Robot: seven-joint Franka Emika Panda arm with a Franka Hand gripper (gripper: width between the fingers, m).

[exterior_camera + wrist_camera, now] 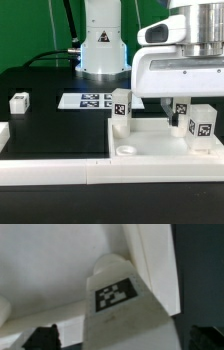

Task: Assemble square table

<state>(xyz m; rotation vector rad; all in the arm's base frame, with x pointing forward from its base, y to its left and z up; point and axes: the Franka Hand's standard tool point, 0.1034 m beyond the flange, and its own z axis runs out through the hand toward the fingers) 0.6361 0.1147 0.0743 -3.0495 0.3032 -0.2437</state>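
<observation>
The square table top (pixel 150 150) lies at the exterior view's right, rim up. One leg (pixel 121 108) stands upright at its left corner and another (pixel 200 125) at its right side. A third leg (pixel 180 112) stands between them, behind my gripper's finger. In the wrist view the right-side tagged white leg (pixel 118 297) stands on the top (pixel 50 269), between my fingertips (pixel 40 338). My gripper (pixel 122 339) straddles the leg, with a small gap showing on each side. A fourth leg (pixel 18 101) lies loose on the black table at the far left.
The marker board (pixel 88 100) lies flat behind the top, in front of the robot base (pixel 100 45). A long white rail (pixel 60 170) runs along the front edge, and another white rail piece (pixel 3 135) sits at the left edge.
</observation>
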